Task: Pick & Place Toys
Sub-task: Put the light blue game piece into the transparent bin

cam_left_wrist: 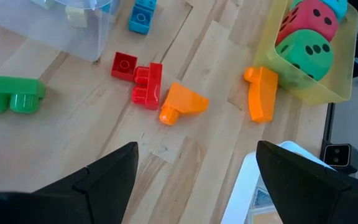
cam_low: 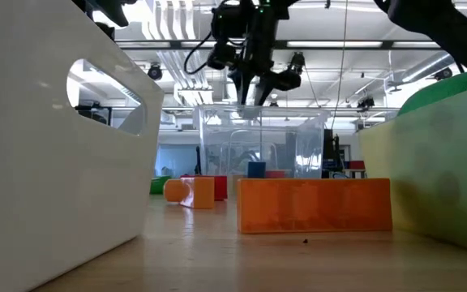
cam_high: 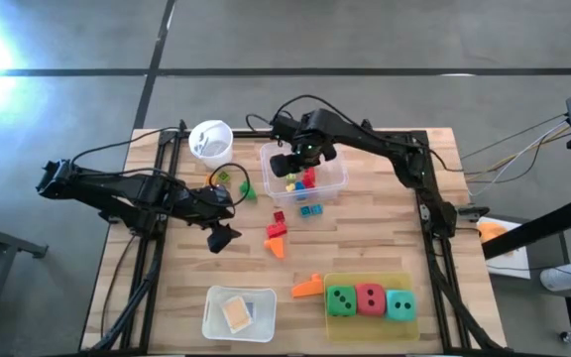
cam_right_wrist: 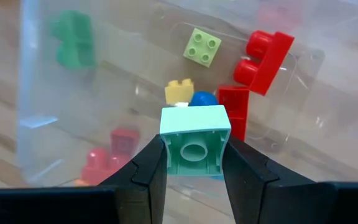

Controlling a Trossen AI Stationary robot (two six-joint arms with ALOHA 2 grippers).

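The clear tub (cam_high: pixel 303 171) stands at the table's far middle with red, yellow, blue and lime blocks (cam_right_wrist: pixel 253 59) inside. My right gripper (cam_right_wrist: pixel 194 163) hangs over it, pointing down, shut on a pale mint block (cam_right_wrist: pixel 194 140); the low view shows that gripper (cam_low: pixel 254 81) above the tub's rim. My left gripper (cam_high: pixel 223 232) hovers open, left of centre, above bare wood. Beyond its fingers lie red blocks (cam_left_wrist: pixel 138 78), two orange blocks (cam_left_wrist: pixel 182 102), a green block (cam_left_wrist: pixel 8 99) and a blue one (cam_left_wrist: pixel 143 15), all flat on the table. Green, red and teal dice (cam_high: pixel 370 300) sit in a yellow tray. My right gripper pinches the pale mint block by two opposite side walls (cam_right_wrist: pixel 165 149) between its two fingers. The fingers come from above, pointing down. The block is lifted clear above the tub's inside, its hollow underside (cam_right_wrist: pixel 194 152) turned toward the wrist camera.
A white cup (cam_high: pixel 210 139) stands at the far left of the tub. A white tray (cam_high: pixel 238 313) with a flat tile sits at the near edge, left of the yellow tray (cam_high: pixel 370 325). Cables run along both arms.
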